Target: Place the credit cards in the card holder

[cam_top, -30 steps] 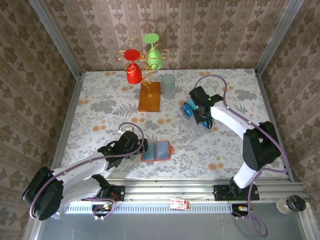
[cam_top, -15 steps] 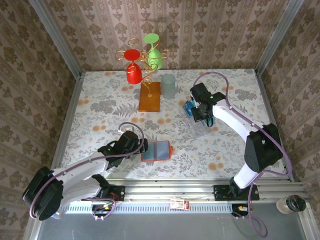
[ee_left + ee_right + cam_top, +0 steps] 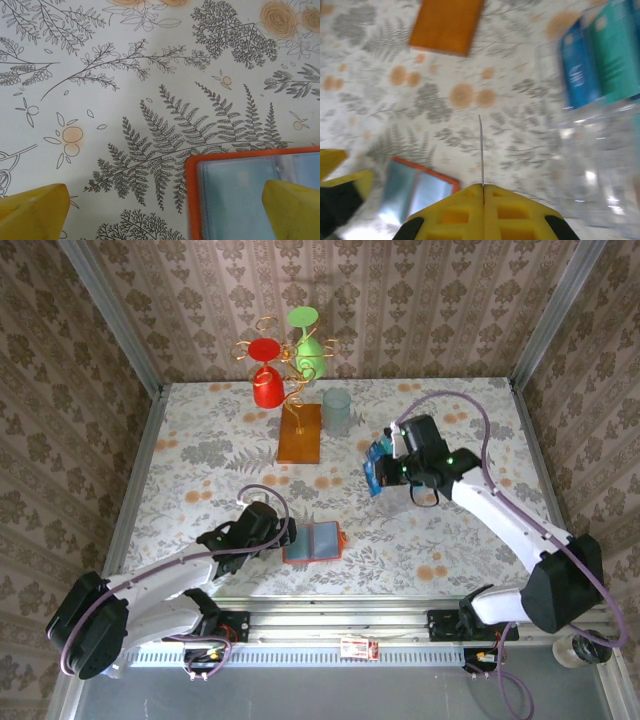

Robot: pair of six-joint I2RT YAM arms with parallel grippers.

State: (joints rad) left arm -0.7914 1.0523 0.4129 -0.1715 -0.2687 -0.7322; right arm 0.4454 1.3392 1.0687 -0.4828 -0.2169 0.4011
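Observation:
The card holder (image 3: 313, 542) lies open on the table, orange-rimmed with pale teal pockets (image 3: 245, 195). My left gripper (image 3: 162, 215) is open low over its left edge (image 3: 281, 537), one yellow fingertip (image 3: 292, 210) above the pockets and the other over bare table. My right gripper (image 3: 483, 186) is shut on one of the credit cards, seen edge-on as a thin line (image 3: 481, 150) and as a blue card (image 3: 374, 473) held above the table. More blue and teal credit cards (image 3: 600, 60) stand in a clear box. The holder (image 3: 420, 187) sits below and left of the held card.
A gold wire stand (image 3: 285, 355) with a red and a green glass rises from an orange-brown base (image 3: 300, 432) at the back. A translucent cup (image 3: 337, 412) stands beside it. Metal rails and patterned walls close in the table.
The right gripper has lifted away from the clear box with a card pinched in it and turned toward the table's middle. The left arm has not moved.

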